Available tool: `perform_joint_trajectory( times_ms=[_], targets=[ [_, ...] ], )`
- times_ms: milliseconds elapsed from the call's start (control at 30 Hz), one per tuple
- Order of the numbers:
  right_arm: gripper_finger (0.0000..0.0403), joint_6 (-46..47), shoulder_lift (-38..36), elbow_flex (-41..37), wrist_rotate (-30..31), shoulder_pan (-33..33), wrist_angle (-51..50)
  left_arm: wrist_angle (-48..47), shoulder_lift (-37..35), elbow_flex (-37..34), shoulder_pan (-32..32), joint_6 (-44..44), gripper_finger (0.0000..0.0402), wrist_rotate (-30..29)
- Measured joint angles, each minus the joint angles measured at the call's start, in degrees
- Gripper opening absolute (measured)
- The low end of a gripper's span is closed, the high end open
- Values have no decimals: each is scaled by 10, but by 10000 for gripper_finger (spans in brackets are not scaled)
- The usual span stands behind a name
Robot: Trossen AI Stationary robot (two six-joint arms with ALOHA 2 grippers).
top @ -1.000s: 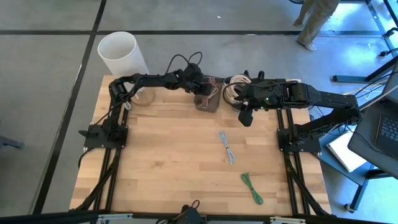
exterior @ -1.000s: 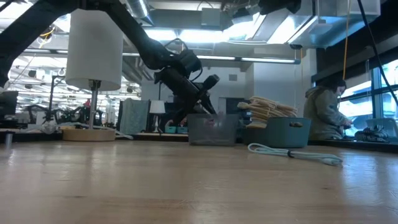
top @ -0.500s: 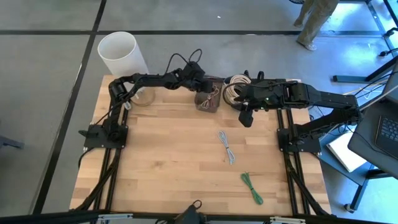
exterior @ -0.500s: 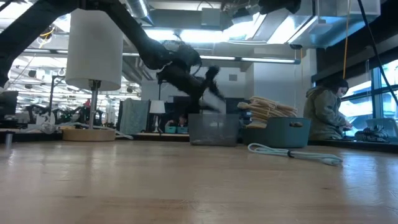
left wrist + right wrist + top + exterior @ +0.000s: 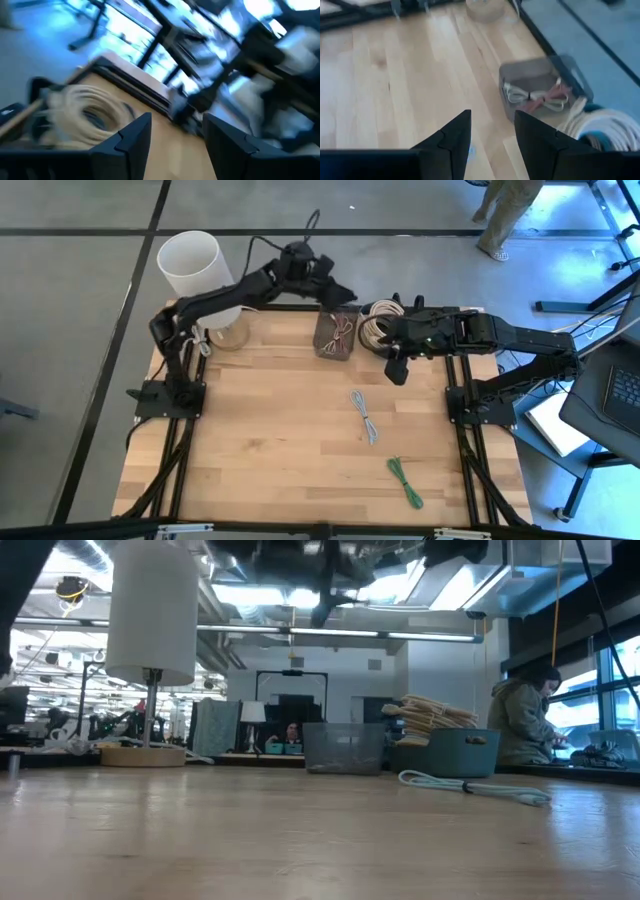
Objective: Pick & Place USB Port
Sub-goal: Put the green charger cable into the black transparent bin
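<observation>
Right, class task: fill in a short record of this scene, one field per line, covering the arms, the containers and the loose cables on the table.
left gripper: open and empty, raised above the table's far edge, behind the clear bin
right gripper: open, empty, hanging over the wood beside the dark tub
clear bin: holds white and reddish cables
dark tub: filled with coiled pale cables
white cable: loose, mid-table
green cable: loose, near the front right
lamp: far left corner
</observation>
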Motion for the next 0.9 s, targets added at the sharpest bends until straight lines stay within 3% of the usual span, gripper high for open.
perform_joint_trajectory(
  times_ms=[267,367,533,633,700,800,900],
  targets=[
    [155,62,0,0,-57,0,-115,-251,-84,30,-141,138,171,-11],
    [155,102,0,0,-115,0,-179,-353,-112,30,-191,167,171,-84],
    [156,166,-1,-7,-188,27,-260,-490,-154,30,-254,181,171,-258],
    [156,200,-1,-45,-227,66,-232,-531,-173,30,-279,172,171,-340],
    [156,230,-1,-94,-268,100,-160,-542,-183,30,-287,168,171,-380],
    [156,290,0,-190,-345,161,-39,-546,-194,30,-291,164,171,-395],
    [156,382,0,-288,-372,224,46,-546,-202,30,-291,169,171,-406]
  ],
)
